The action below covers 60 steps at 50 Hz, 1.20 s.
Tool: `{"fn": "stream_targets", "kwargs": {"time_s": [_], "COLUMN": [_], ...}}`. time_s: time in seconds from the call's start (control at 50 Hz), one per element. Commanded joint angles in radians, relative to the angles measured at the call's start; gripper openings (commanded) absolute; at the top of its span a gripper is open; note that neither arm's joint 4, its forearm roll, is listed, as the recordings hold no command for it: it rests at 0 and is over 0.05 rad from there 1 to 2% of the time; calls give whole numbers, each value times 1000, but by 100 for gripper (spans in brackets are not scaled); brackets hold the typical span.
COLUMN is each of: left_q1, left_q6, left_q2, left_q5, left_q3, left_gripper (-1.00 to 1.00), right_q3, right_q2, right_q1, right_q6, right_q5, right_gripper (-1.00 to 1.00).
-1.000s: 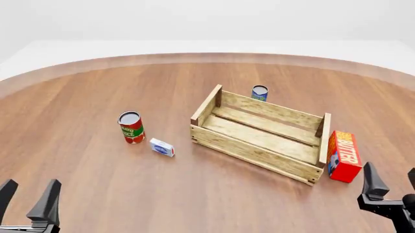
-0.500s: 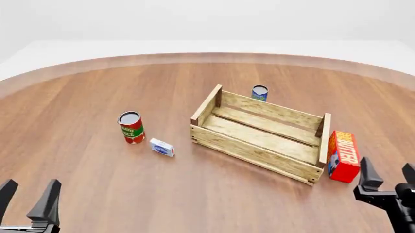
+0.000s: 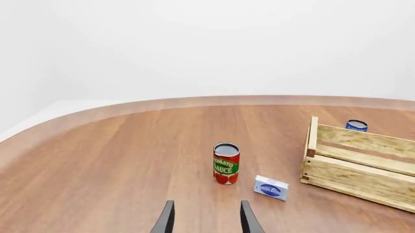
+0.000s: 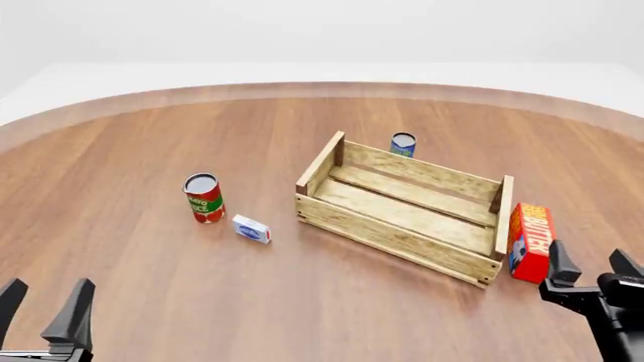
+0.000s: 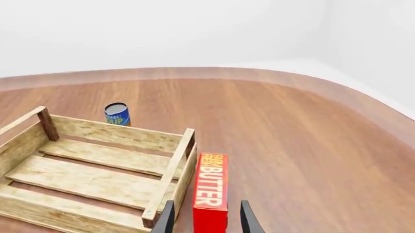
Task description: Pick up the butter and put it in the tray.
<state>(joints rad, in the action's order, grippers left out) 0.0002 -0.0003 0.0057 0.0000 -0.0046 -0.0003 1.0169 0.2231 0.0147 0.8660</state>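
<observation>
On round wood table (image 4: 151, 249), white surround.

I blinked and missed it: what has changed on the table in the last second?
Only the right pincer moved: it slid leftward and forward, closing in on the butter, open and holding nothing. The butter, the tray, the cans and the left pincer stayed put.
</observation>
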Motion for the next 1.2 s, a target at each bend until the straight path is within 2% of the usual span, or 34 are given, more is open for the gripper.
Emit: {"fn": "stream_targets", "kwargs": {"time_s": [0.02,0.38,0.5,1.2], "left_q1": [0,0,0,0], "left_q6": [0,0,0,0], "left_q2": [0,0,0,0], "left_q5": [0,0,0,0], "left_q3": [0,0,0,0], "left_gripper": [100,100,100,100], "right_q3": [0,0,0,-82], "right_q2": [127,286,384,525], "right_q1": [4,8,15,25], "right_q6": [-10,-22,-29,-23], "right_q5": [111,250,340,354], "right_gripper": [100,100,100,100]}}
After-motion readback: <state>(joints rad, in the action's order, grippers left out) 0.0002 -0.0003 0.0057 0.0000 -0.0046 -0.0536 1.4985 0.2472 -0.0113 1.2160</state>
